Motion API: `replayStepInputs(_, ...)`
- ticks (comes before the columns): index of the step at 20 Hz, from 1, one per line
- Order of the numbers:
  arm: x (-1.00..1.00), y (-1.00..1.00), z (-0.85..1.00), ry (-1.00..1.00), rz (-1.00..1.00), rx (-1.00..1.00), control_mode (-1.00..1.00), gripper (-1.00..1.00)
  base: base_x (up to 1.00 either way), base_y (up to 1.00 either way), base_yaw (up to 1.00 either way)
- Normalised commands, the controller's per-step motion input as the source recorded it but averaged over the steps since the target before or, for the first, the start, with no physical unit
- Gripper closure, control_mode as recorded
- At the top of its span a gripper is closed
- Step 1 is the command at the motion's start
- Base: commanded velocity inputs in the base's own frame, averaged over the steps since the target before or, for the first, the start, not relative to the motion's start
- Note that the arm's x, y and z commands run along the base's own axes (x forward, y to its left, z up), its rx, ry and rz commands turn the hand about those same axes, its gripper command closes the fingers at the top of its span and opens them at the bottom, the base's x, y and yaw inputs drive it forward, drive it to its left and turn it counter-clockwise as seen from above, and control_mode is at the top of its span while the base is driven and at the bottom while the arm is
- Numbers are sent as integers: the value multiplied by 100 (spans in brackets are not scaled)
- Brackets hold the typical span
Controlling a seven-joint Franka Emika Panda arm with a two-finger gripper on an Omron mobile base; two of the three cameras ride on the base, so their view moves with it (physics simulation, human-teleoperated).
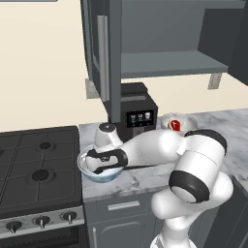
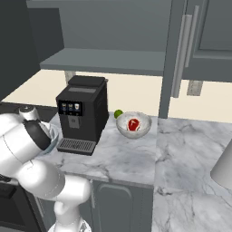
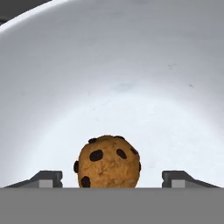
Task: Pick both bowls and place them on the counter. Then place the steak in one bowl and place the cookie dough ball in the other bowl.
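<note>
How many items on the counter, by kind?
Bowls: 2, the white bowl and the grey marbled bowl
Steak: 1, the steak in the marbled bowl
Cookie dough ball: 1, the cookie dough ball in the white bowl, between the open fingers of the gripper
Coffee machine: 1, the coffee machine
Green fruit: 1, the green fruit
Total: 6

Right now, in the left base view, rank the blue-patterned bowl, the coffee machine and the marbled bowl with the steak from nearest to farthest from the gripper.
1. The blue-patterned bowl, at the counter's left end by the stove: the gripper is inside it, jaws open either side of the cookie dough ball.
2. The coffee machine, behind it against the wall.
3. The marbled bowl holding the steak, farther right.
</note>
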Motion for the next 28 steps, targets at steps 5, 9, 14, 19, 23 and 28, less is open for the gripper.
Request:
replayStepInputs(5, -9, -8, 13, 0, 0, 0, -100, -100, 0, 0, 0)
replayStepInputs(9, -18, -17, 27, 0, 0, 0, -100, -100, 0, 0, 0)
replayStepInputs(14, -24, -21, 26, 0, 0, 0, -100, -100, 0, 0, 0)
replayStepInputs(19, -19, -26, 24, 0, 0, 3, -100, -100, 0, 0, 0)
replayStepInputs(23, -27, -26, 35, 0, 2, 4, -100, -100, 0, 0, 0)
replayStepInputs(28, -27, -37, 45, -3, 4, 0, -100, -100, 0, 0, 0)
